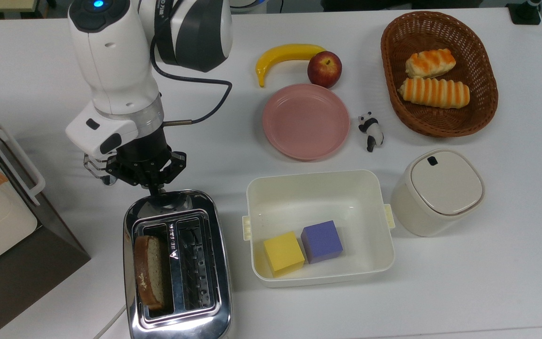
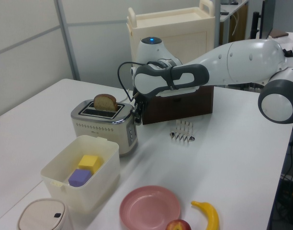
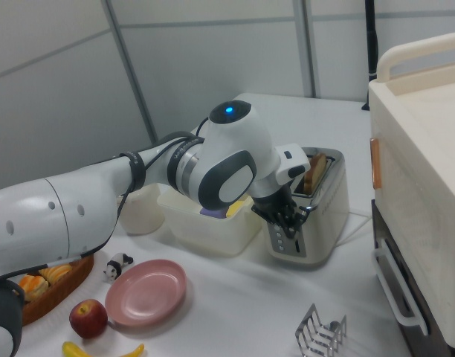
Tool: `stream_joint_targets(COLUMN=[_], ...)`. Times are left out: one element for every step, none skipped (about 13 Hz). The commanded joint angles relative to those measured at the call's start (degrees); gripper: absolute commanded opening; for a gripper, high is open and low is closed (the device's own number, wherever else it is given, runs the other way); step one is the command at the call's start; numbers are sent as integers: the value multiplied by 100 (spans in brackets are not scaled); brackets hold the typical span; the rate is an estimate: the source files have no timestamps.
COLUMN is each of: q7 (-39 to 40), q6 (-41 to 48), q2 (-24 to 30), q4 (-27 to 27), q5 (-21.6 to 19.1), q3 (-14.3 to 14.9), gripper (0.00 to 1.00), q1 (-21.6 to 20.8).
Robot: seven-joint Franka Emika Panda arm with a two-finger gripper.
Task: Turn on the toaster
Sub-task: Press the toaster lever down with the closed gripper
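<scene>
1. Three cameras watched the bench. In the top view, the toaster (image 1: 177, 266) lay at the lower left of the frame on the white table (image 1: 487, 282), a slice of bread (image 1: 150, 272) standing in its left-hand slot. The gripper (image 1: 154, 188) pointed down at the toaster's upper end, right at the chrome edge, its fingers drawn close together with nothing held. A wire toast rack (image 1: 96, 170) peeked out just left of the gripper. A white tub (image 1: 320, 186) right of the toaster held a yellow block (image 1: 283, 253) and a purple block (image 1: 322, 241); a pink plate (image 1: 306, 121) sat above it.

2. In the left view, the toaster (image 2: 104, 125) stood at centre left with the bread (image 2: 105, 102) poking up. The gripper (image 2: 137, 112) hung against the toaster's right end, beside the control panel. I could not tell the finger gap from here. The toast rack (image 2: 182, 131) stood apart to the right.

3. In the right view, the toaster (image 3: 309, 216) sat right of centre, the gripper (image 3: 288, 216) pressed close over its near end panel, fingers narrow. The big cream appliance (image 3: 421, 186) filled the right edge.
</scene>
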State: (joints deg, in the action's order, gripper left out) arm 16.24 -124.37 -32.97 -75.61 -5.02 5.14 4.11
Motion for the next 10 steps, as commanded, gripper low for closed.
stream_joint_targets(q7=[204, 204, 204, 204, 204, 213, 204, 213, 213, 213], q6=[-131, -131, -140, -140, -140, -140, -140, -149, -149, -149], q2=[62, 54, 36, -42, -95, -157, -227, -280, -333, -359], q4=[-217, -278, -314, -314, -314, -314, -314, -314, -314, -314], q5=[-78, -78, -78, -52, -43, -25, -16, -8, 10, 62], q3=[13, 13, 13, 13, 22, 13, 22, 22, 22, 22], gripper=[0, 0, 0, 0, 0, 0, 0, 0, 0, 0], q1=[-25, -25, -25, -25, -25, -25, -25, -25, -25, -25])
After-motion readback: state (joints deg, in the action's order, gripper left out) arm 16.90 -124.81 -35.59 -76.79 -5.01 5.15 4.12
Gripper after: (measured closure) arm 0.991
